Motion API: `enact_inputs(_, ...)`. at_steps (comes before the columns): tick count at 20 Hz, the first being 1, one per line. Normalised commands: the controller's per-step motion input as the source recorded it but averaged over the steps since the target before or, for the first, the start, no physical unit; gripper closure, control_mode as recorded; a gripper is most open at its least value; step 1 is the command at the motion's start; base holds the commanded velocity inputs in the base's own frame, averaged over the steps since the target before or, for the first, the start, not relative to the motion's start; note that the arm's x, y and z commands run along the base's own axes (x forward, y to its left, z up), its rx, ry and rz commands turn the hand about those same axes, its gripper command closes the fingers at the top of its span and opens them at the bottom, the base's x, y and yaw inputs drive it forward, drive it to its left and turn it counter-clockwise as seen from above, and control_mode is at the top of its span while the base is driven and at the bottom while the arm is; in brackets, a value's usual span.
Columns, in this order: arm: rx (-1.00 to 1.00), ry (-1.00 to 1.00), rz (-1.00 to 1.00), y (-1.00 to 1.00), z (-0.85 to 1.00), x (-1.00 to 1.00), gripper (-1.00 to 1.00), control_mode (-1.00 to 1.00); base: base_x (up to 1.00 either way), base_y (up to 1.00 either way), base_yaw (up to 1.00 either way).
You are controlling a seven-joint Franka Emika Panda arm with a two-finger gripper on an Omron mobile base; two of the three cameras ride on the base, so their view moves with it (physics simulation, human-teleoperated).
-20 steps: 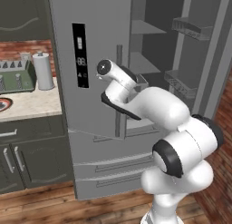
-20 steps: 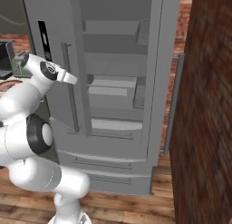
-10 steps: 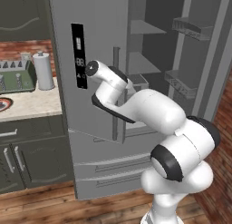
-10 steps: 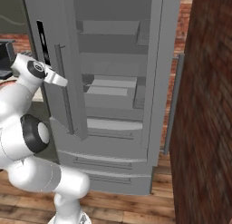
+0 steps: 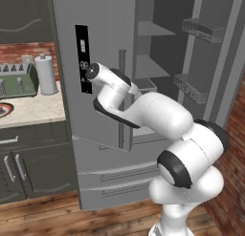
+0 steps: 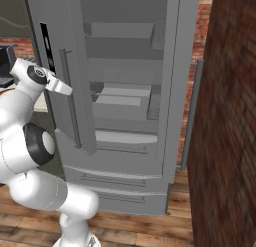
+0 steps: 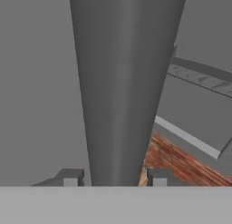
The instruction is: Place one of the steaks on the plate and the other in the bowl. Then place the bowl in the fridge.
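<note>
The fridge (image 5: 119, 34) stands ahead of the robot, tall and grey, with a black display strip (image 5: 84, 58) on its left door (image 6: 57, 66) and three drawers (image 6: 120, 183) at the bottom. That door is partly swung out; the right door (image 5: 215, 48) is wide open, its bins showing in the left base view. Inside, bare grey shelves (image 6: 122, 98) are stacked one above the other.

The white arm (image 5: 153, 115) reaches up and to the left, its hand against the left door's long vertical handle (image 6: 70, 103). In the hand view the handle (image 7: 124, 87) runs as a thick grey bar between the two fingertips (image 7: 70, 177) of the pincer (image 7: 113, 178). The tips stand on either side of the bar with slim gaps showing, so the pincer looks loosened around the handle; whether the pads touch it I cannot tell.

To the left, a table (image 5: 28, 113) carries a paper towel roll (image 5: 47, 75) and a toaster (image 5: 16, 80), over dark green cabinets (image 5: 28, 163). The floor (image 6: 150, 226) is wood, and a brick wall (image 6: 225, 116) stands on the right.
</note>
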Motion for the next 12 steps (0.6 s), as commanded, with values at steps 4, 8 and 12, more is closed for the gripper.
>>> enact_inputs(4,0.00,0.00,-0.01,0.04,0.00,0.00,-1.00,-1.00,0.00,0.00,0.00)
enact_inputs(8,0.00,0.00,-0.01,0.18,0.00,-0.16,-1.00,-1.00,0.00,0.00,0.00)
enact_inputs(12,0.00,0.00,0.00,0.42,0.00,-0.30,-1.00,-1.00,0.00,0.00,0.00)
